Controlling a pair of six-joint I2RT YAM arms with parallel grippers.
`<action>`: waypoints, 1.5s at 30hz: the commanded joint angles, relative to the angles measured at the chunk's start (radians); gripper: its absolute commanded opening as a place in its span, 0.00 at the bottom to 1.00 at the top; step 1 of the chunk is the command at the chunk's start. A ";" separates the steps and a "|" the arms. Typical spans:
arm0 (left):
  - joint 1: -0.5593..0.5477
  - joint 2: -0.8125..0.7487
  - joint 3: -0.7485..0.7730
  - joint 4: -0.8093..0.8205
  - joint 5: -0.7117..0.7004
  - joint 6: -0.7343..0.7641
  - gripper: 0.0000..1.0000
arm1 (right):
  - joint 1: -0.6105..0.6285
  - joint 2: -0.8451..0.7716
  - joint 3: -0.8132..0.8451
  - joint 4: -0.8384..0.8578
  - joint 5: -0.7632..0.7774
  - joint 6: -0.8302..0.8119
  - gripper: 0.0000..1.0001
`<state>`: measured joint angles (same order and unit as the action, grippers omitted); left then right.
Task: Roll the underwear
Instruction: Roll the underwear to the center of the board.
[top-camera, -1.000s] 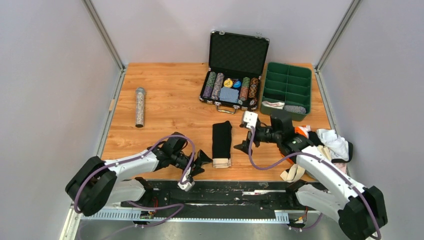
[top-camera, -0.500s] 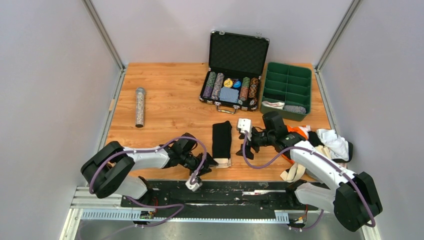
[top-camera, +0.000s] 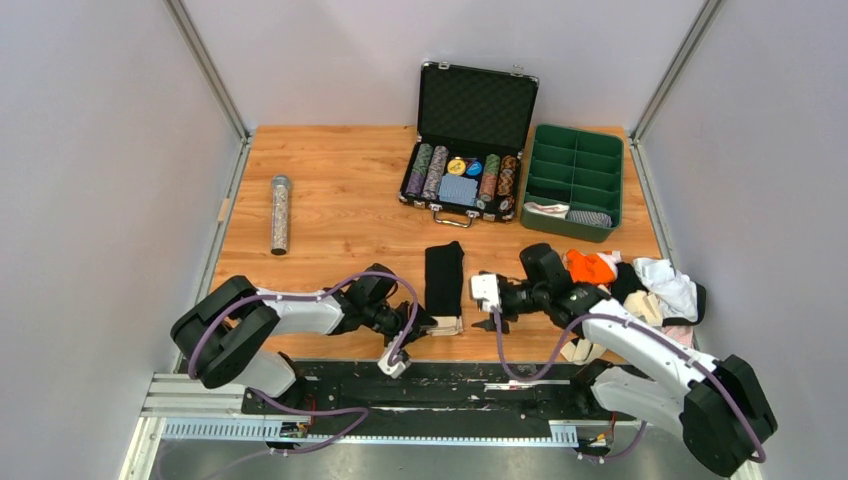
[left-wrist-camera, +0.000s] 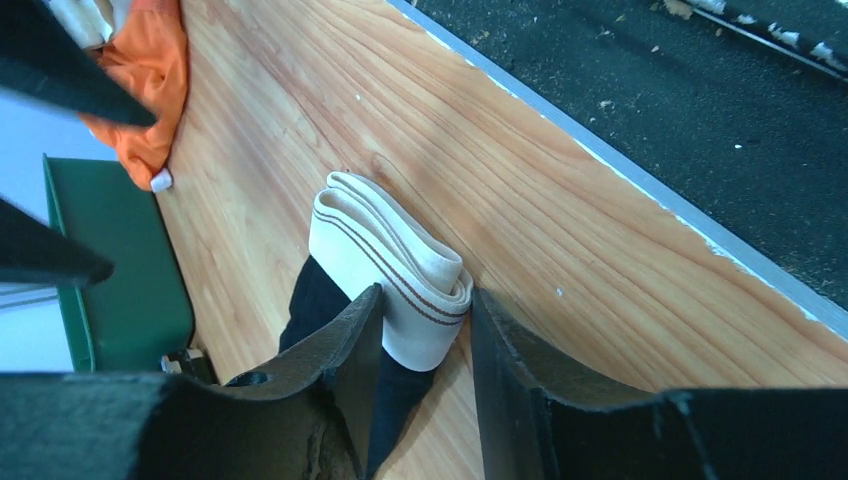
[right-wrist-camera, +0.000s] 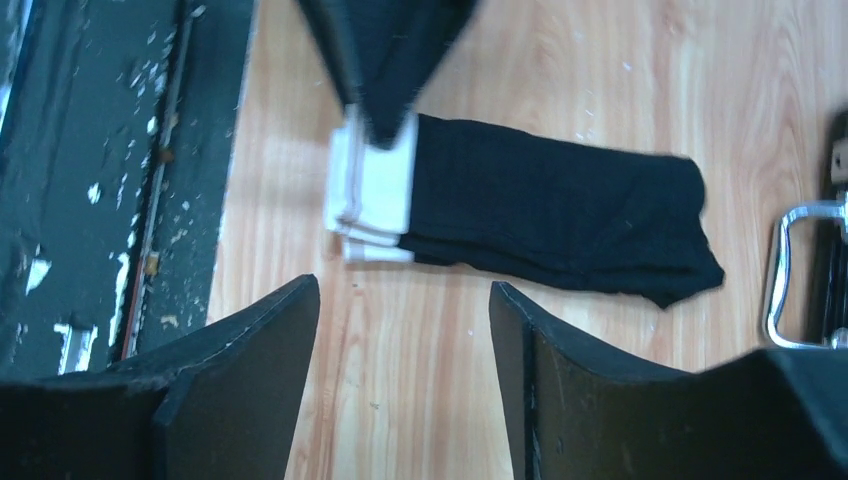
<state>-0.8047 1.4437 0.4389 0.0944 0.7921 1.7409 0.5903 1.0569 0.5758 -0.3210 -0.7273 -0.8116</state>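
A black underwear lies folded in a long strip on the wooden table, its white waistband at the near end. My left gripper is open and low at that end; in the left wrist view its jaws stand either side of the waistband. My right gripper is open and empty just right of the strip; the right wrist view shows bare wood between its jaws and the black underwear beyond. More underwear, orange, white and beige, is piled at the right.
An open poker chip case stands at the back middle. A green compartment tray with two rolled pieces sits at the back right. A glitter cylinder lies at the left. The table's near edge and black rail run just in front of the grippers.
My left gripper moved right to the waistband end and now straddles it. My right gripper came down and toward the near edge, beside the strip.
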 joint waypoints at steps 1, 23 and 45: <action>-0.005 0.038 0.023 0.017 0.003 -0.029 0.43 | 0.081 -0.097 -0.156 0.204 -0.024 -0.284 0.64; 0.035 0.028 0.134 0.063 0.084 -0.462 0.01 | 0.172 0.110 -0.283 0.575 -0.024 -0.398 0.69; 0.106 0.037 0.165 0.081 0.169 -0.633 0.00 | 0.279 0.331 -0.346 0.970 0.298 -0.256 0.52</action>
<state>-0.7082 1.4887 0.5686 0.1474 0.9161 1.1595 0.8616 1.3705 0.2268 0.5915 -0.4850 -1.1027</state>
